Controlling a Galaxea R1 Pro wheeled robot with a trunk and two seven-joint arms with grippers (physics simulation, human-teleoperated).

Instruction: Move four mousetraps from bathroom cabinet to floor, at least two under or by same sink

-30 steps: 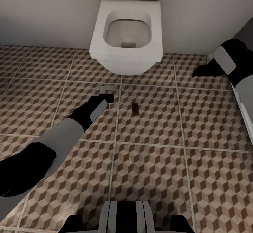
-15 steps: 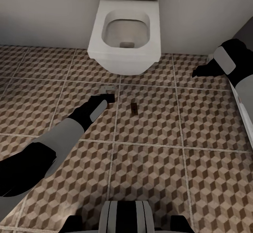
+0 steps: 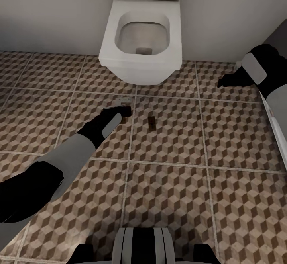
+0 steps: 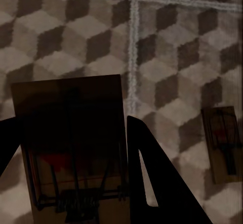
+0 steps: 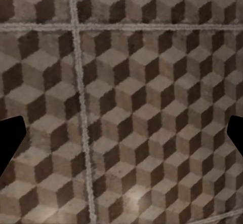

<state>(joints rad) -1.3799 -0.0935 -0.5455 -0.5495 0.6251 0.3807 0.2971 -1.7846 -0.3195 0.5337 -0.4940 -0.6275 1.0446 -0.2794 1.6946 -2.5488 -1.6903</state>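
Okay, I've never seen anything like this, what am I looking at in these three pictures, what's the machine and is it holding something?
It's a simulated two-armed robot in a bathroom. The head view looks down from its head at a toilet and tiled floor. The left gripper hangs low over the floor with a mousetrap between its fingers; that arm's own camera shows it close up. A second mousetrap lies flat on the floor beside it. The right gripper is open, and its camera looks at bare tiles.

Both arms were stretched forward and down.
The left pincer (image 3: 122,112) gripped a mousetrap (image 4: 76,148); the right pincer (image 3: 223,82) stood wide open.
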